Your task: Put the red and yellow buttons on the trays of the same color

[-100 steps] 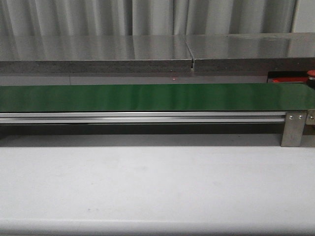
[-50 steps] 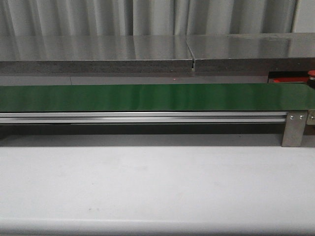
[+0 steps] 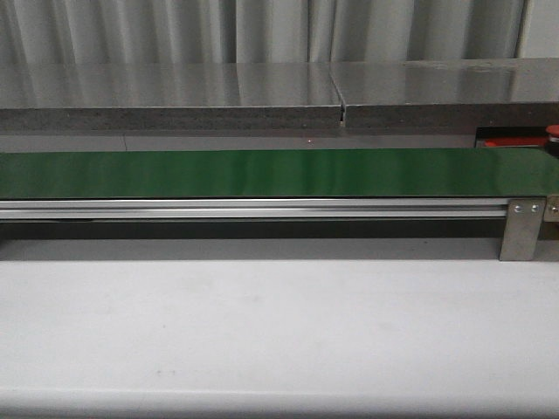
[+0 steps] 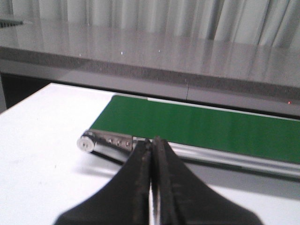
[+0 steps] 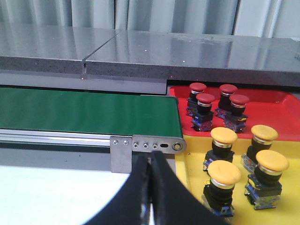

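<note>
Beyond the belt's right end lies a bright red tray (image 5: 269,99) with several dark red buttons (image 5: 205,99) standing on it. In front of it a yellow tray (image 5: 193,157) holds several yellow buttons (image 5: 224,172). My right gripper (image 5: 150,157) is shut and empty, over the white table just before the belt's end bracket, left of the yellow tray. My left gripper (image 4: 152,140) is shut and empty near the belt's left end roller. The front view shows neither gripper, only a sliver of the red tray (image 3: 515,141) and one button (image 3: 552,133) at the far right.
A long green belt (image 3: 262,172) on an aluminium rail (image 3: 253,209) crosses the scene, with nothing on it. A metal bracket (image 3: 521,230) stands at its right end. Behind runs a grey stone shelf (image 3: 262,92). White tabletop (image 3: 262,323) lies in front.
</note>
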{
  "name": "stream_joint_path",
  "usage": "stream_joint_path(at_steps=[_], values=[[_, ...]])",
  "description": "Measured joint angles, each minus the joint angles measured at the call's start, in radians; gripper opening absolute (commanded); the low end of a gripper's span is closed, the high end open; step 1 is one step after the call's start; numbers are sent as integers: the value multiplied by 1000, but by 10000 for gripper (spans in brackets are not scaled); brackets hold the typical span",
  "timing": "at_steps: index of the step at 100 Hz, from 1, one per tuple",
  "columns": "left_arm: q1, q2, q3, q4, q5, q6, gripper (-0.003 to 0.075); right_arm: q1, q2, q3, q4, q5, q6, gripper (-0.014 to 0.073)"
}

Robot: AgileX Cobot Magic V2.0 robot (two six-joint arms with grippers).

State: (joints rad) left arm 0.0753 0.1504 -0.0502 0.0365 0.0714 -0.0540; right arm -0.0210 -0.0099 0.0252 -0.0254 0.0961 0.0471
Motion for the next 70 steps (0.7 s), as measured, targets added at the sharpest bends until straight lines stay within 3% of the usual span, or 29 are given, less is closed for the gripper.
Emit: stream_joint_path(at_steps=[24, 70], values=[[0, -148, 52, 31, 12, -13, -19, 0, 0, 0, 0, 0, 0, -118], [-30, -153, 52, 98, -1, -16, -19, 0, 0, 0, 0, 0, 0, -118]])
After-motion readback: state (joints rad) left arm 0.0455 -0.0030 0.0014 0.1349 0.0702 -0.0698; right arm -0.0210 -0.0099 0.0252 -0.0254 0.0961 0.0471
